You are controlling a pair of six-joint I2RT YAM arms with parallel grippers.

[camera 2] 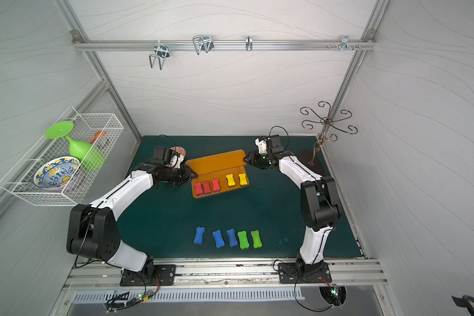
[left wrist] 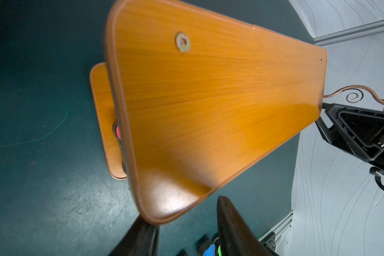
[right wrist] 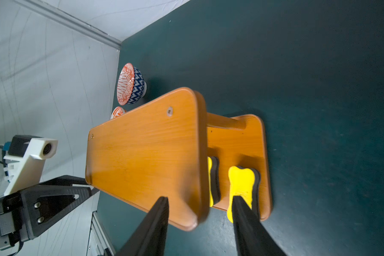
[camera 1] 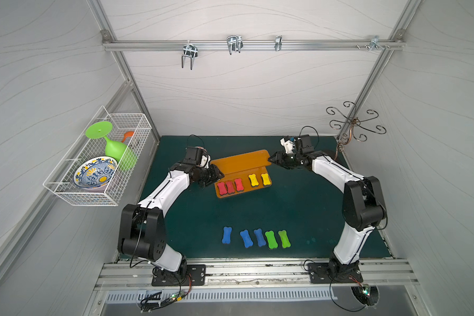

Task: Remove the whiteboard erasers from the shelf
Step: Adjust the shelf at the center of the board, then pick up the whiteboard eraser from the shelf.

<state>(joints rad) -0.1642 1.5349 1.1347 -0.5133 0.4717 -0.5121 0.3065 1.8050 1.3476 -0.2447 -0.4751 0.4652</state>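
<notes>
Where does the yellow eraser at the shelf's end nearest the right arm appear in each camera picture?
In a top view: the yellow eraser ends the row on the lower board of the shelf.
In a top view: the yellow eraser, same place.
Left wrist: not in it.
Right wrist: the yellow eraser, on the lower board.
Shared landmark: the shelf, in all four.

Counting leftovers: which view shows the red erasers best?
Both top views: all three red erasers sit in plain sight on the shelf. Left wrist view shows only a red sliver; right wrist view shows none.
</notes>
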